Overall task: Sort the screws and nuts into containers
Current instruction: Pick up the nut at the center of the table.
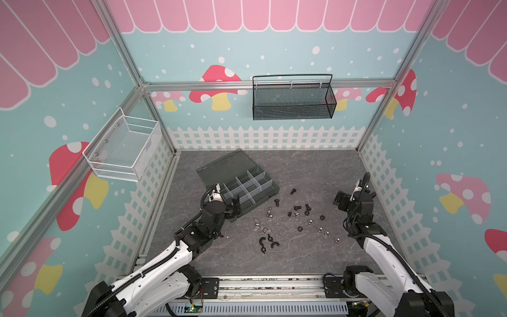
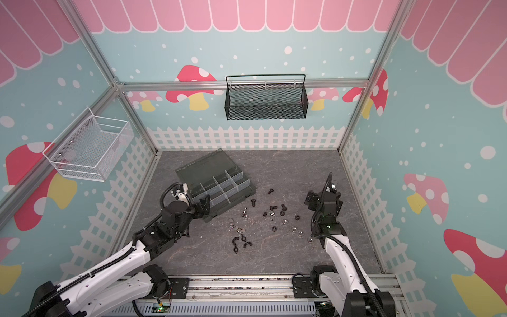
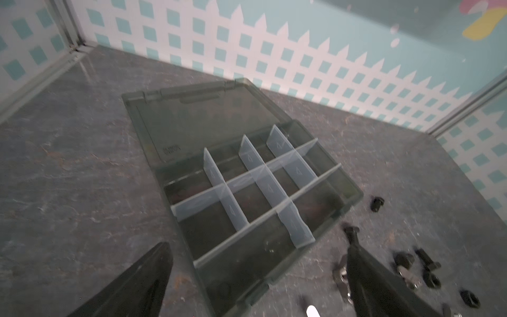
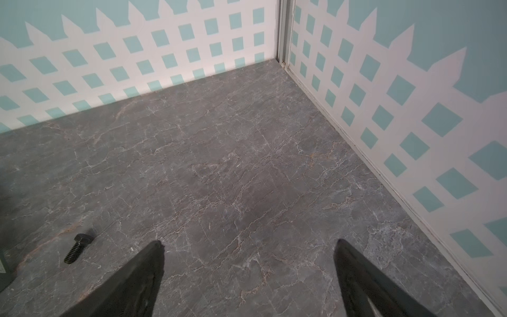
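Note:
The dark grey organizer box [image 1: 270, 189] [image 2: 247, 190] lies open at the middle left of the table, its smoky lid [image 1: 227, 164] [image 3: 205, 115] folded back. Its containers [image 1: 242, 185] [image 3: 258, 175], split by whitish dividers, look empty. Black screws [image 1: 293, 191] [image 3: 377, 203] [image 4: 75, 251] and nuts [image 1: 310, 221] [image 2: 300, 233] [image 3: 469, 298] are scattered on the table right of the box. My left gripper [image 1: 228, 199] [image 2: 196, 198] [image 3: 256, 243] is open, its fingers straddling the box's near corner. My right gripper [image 1: 351, 192] [image 2: 322, 193] [image 4: 248, 245] is open over bare table at the right, holding nothing.
A black mesh basket [image 1: 293, 100] hangs on the back wall and a white wire basket [image 1: 126, 149] on the left wall. Walls close the table on three sides. A metal rail [image 1: 274, 288] runs along the front edge.

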Robot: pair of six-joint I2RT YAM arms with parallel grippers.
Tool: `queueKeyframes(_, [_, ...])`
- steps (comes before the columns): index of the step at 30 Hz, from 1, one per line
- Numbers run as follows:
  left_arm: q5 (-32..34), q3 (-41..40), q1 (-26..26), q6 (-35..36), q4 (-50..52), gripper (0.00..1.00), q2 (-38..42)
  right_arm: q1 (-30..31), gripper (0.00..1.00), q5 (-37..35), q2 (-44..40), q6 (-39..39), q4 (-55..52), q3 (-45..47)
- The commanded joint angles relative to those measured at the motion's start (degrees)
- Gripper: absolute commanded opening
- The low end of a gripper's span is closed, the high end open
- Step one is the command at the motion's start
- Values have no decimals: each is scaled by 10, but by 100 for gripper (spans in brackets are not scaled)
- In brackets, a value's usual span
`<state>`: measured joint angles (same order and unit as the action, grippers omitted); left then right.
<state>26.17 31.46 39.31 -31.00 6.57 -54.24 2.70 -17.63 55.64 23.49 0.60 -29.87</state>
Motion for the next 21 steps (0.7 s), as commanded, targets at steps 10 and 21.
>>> queueKeyframes(10, [-9,122,124,-128,82,100,-266,88,97,-43,76,64,-144,-77])
queueKeyframes(21, [-40,225,121,-120,135,73,-423,93,97,-42,81,67,-137,-71])
